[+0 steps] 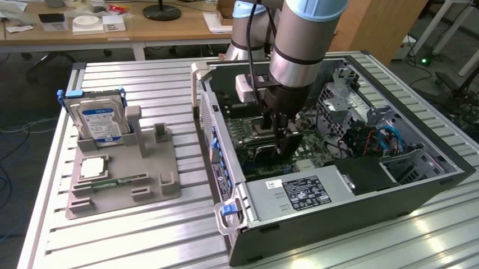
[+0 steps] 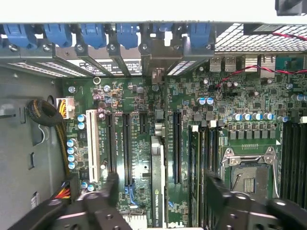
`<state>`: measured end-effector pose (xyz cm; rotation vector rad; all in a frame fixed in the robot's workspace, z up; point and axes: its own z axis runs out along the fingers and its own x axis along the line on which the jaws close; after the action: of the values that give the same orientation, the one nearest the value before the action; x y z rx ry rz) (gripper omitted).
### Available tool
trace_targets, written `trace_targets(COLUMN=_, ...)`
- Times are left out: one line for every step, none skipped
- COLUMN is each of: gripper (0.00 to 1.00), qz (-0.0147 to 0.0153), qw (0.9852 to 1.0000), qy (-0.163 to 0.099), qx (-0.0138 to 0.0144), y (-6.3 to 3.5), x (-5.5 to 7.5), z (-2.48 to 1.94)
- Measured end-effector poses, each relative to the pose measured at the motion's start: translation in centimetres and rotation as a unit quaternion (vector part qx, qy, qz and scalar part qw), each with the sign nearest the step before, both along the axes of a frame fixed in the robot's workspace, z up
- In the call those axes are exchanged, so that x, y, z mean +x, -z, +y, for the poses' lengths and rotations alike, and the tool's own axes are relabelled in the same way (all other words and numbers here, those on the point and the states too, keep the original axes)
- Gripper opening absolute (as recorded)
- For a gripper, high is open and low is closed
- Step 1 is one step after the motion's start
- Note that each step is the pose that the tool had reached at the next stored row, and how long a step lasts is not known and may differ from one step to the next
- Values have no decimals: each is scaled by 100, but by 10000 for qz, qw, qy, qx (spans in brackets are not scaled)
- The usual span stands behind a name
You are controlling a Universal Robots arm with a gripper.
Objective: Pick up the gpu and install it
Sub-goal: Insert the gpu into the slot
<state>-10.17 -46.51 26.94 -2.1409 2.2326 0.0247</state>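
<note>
We find the gpu [image 2: 157, 182] standing on edge in a slot of the motherboard [image 2: 139, 143], inside the open computer case [image 1: 419, 193]. The wrist view looks straight down on its thin top edge, a dark strip with lettering, running between the long black expansion slots.

The gripper [image 2: 160, 201] hangs just above it with its jaws apart, one dark finger on each side of the card and neither touching it as far as we can tell. In the exterior view the gripper [image 1: 284, 148] reaches deep into the case.

We judge the card light and stiff but fragile: a thin board with small parts on its faces. It is best gripped across the two flat faces near the middle of its length, squarely, so it does not twist in the slot.

Space is tight. A neighbouring slot [image 2: 176, 146] lies close on one side and more slots [image 2: 127, 148] on the other, with small capacitors [image 2: 72, 151] further out. The processor socket [image 2: 247, 167] and a bundle of cables [image 2: 45, 115] lie well clear. On the desk [image 1: 142, 241] outside the case, a grey fixture [image 1: 123, 185] carries a hard drive [image 1: 101, 126].
</note>
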Motion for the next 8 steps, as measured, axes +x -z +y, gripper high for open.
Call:
trace_targets(gripper=79, qz=0, qw=10000, qy=0, qx=0, y=0, x=0, z=0)
trace_targets(gripper=73, qz=0, qw=10000, qy=0, qx=0, y=0, x=0, z=0)
trace_targets(gripper=67, qz=0, qw=10000, qy=0, qx=0, y=0, x=0, z=0)
trace_targets(gripper=67, qz=0, qw=10000, qy=0, qx=0, y=0, x=0, z=0)
trace_targets(gripper=67, qz=0, qw=10000, qy=0, qx=0, y=0, x=0, z=0)
trace_targets(gripper=62, qz=0, qw=10000, qy=0, qx=0, y=0, x=0, z=0)
trace_targets(gripper=56, qz=0, qw=10000, qy=0, qx=0, y=0, x=0, z=0)
trace_targets(gripper=50, qz=0, qw=10000, qy=0, qx=0, y=0, x=0, z=0)
